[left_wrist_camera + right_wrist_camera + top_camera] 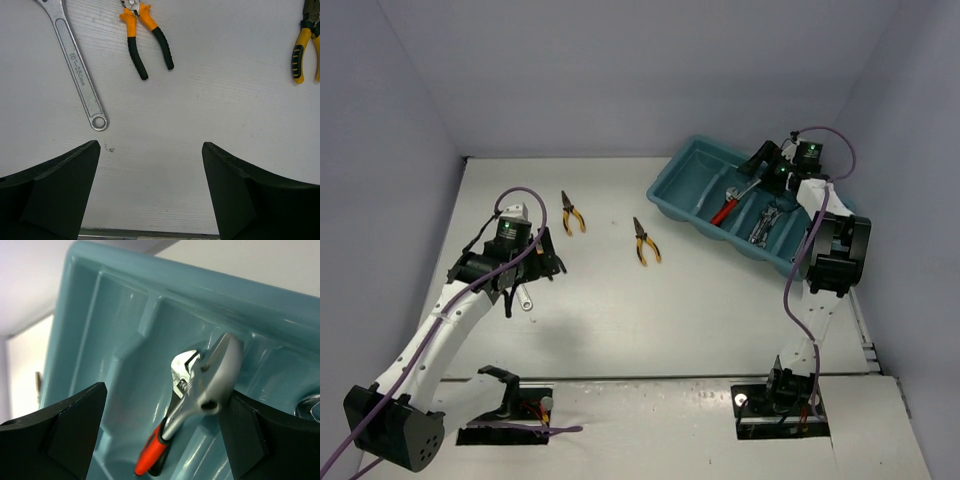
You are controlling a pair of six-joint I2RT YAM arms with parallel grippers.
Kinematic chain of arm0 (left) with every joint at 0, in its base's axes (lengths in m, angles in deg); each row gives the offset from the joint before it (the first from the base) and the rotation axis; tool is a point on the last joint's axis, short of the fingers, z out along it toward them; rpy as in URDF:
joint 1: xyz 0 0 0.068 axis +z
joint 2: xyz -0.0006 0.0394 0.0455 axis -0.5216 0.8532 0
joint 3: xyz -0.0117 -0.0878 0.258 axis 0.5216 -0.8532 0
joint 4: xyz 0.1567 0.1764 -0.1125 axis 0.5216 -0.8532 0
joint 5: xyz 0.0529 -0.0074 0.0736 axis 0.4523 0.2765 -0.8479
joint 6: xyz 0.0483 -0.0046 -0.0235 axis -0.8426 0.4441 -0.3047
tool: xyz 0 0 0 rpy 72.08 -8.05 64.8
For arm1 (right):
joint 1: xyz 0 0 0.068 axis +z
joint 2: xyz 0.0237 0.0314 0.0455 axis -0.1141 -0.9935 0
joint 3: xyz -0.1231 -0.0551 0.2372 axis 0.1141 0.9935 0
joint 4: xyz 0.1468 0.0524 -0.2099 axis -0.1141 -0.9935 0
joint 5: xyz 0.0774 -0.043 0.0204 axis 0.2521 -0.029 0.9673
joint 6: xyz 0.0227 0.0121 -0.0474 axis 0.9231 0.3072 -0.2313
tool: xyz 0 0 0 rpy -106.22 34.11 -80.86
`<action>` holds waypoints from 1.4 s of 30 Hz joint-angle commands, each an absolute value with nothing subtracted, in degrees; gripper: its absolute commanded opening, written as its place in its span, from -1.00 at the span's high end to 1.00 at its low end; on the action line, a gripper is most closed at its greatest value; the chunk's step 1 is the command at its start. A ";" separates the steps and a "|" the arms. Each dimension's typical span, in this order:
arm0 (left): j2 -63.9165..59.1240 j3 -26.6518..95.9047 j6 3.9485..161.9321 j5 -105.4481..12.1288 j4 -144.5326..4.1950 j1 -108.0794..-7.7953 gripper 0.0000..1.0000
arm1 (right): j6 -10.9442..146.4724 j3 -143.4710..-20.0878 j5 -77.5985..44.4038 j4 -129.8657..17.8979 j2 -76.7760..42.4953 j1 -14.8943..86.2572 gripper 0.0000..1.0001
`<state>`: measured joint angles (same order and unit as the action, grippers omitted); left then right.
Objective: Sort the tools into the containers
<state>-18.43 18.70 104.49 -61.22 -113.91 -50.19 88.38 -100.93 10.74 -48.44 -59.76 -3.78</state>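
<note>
**Colleague:** Where does the right side stand?

**Operator:** My right fingers are spread wide over the teal-blue plastic tray at the surface's far right corner, pinching nothing. The red-handled adjustable wrench lies between them in the second compartment from the tray's left end. Its silver head is propped against the end wall, very near one finger. I can't tell whether they touch.

**Colleague:** How do you get out cleanly?

**Operator:** I'd lift straight up without narrowing the spread. That way no finger catches the head and tips it over the divider onto the silver wrenches next door.

**Colleague:** And the left?

**Operator:** My left fingers are spread too, empty, hanging above the surface near its left edge. The long silver wrench lies just ahead in my wrist view, with the orange-and-black-handled pliers beside it. The yellow-handled pliers are farther toward the middle. I judge the wrench the sensible next pick. I'd close across its flat shank at mid-length so it doesn't swing.
</note>
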 commanded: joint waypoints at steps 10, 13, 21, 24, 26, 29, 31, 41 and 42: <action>-17.50 18.99 106.31 -64.72 -117.61 -48.51 -0.61 | 80.23 -101.18 -4.63 -55.12 -47.96 0.67 -0.71; -17.32 18.88 107.12 -65.83 -118.35 -47.72 -0.61 | 79.71 -99.60 -5.70 -55.12 -42.69 1.11 -0.71; -11.09 18.08 109.05 -68.33 -118.44 -39.82 -0.58 | 79.31 -91.76 -6.00 -55.12 -27.97 7.39 -0.70; -5.26 19.14 108.81 -67.59 -116.85 -36.21 -0.47 | 80.71 -86.09 -5.09 -55.12 -21.89 9.53 -0.71; -2.06 20.62 108.58 -67.35 -114.38 -34.37 -0.38 | 81.35 -82.46 -4.13 -55.12 -19.46 10.34 -0.70; 2.44 22.40 108.27 -66.17 -111.65 -31.92 -0.34 | 82.22 -77.67 -2.97 -55.12 -15.87 11.37 -0.70; 8.19 24.21 106.79 -63.78 -107.88 -29.74 -0.32 | 82.72 -74.06 -2.01 -55.12 -11.54 12.74 -0.70; 24.17 32.58 102.39 -63.04 -102.43 -24.95 -0.18 | 83.13 -62.49 0.77 -55.12 -0.57 17.72 -0.71; 25.87 33.41 102.31 -62.79 -102.42 -24.93 -0.12 | 82.88 -61.60 1.18 -55.12 0.18 17.94 -0.71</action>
<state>22.43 29.05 104.49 -63.78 -105.41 -26.13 82.60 -62.75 -0.96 -58.74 -4.20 17.19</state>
